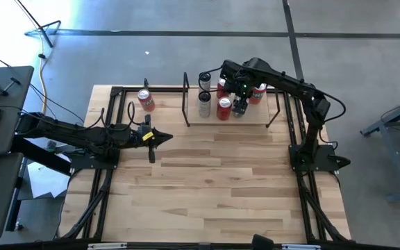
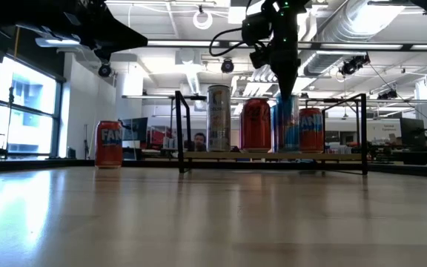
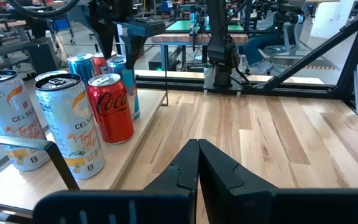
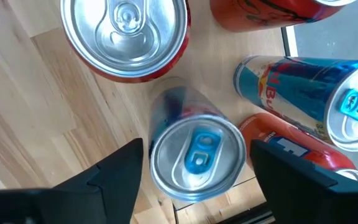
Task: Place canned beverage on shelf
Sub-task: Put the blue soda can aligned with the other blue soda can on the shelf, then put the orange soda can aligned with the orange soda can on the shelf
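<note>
An orange Fanta can (image 1: 145, 101) stands upright near the table's (image 1: 207, 187) far left corner, outside the shelf (image 1: 255, 119) and well apart from it. The left gripper (image 1: 160, 137) hovers over the table's left half, nearer the far edge than the near one, its fingers pressed together on nothing. The shelf sits against the far edge, right of centre, and cans stand upright on its board. At its left end are two white Celsius cans (image 3: 72, 124), then a red Coca-Cola can (image 1: 223, 107). The right gripper (image 1: 239, 105) hangs straight down over the shelf just right of that can; the right wrist view shows its fingers spread either side of a slim blue-and-silver can (image 4: 194, 152), clear of its sides, the can standing on the board. Another blue-and-silver can (image 4: 319, 99) and one more red can (image 1: 257, 93) stand close by toward the shelf's right end.
</note>
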Robot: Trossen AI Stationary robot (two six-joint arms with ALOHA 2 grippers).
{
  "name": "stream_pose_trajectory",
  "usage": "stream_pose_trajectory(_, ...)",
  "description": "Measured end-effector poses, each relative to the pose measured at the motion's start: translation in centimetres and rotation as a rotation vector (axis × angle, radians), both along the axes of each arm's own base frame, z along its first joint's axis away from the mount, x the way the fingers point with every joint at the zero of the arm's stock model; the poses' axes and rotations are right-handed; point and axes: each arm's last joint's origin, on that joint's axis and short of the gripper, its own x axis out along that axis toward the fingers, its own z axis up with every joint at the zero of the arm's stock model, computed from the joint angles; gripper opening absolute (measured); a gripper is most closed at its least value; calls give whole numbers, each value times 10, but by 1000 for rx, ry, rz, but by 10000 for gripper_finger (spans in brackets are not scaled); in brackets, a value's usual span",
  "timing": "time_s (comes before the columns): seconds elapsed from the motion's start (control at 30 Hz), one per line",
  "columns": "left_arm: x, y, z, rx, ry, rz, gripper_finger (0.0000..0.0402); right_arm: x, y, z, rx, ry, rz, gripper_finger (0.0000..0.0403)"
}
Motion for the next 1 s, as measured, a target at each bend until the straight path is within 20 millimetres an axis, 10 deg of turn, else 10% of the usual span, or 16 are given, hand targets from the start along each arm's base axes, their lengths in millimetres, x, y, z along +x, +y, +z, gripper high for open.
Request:
stream_pose_trajectory(0.37, 0, 0, 0, -29, -6, 4, 0, 1, 3, 3, -10, 16, 84, 288)
stream_pose_trajectory(0.67, 2, 13, 11, -13, 74, 66, 1, 4, 20, 58, -88, -91, 128, 279)
stream_pose_trajectory(1.0, -20, 76, 67, -111, 489, 286, 0, -32, 55, 109, -235, -456, 249, 87)
